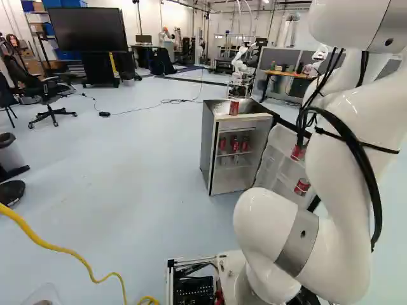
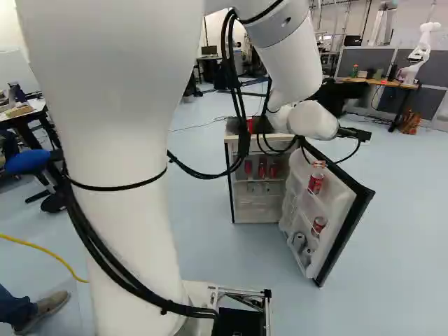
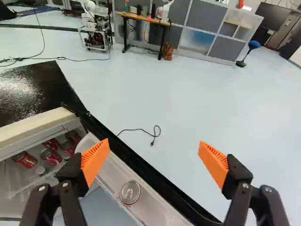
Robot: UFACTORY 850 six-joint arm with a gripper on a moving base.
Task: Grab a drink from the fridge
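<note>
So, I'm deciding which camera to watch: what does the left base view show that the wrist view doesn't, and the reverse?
Only the left base view shows the red can on top of the fridge and the black office chair.

Only the wrist view shows the open gripper and a small plug on the floor.

Both show the opened fridge door, red cans inside and a can in the door.

The fridge (image 1: pixel 206 149) is standing open; perhaps 5 red cans (image 3: pixel 24 159) are sitting inside, 2 others (image 2: pixel 316 183) are resting in its door (image 2: pixel 339 206), 1 red can (image 1: pixel 234 108) is standing on top.
</note>
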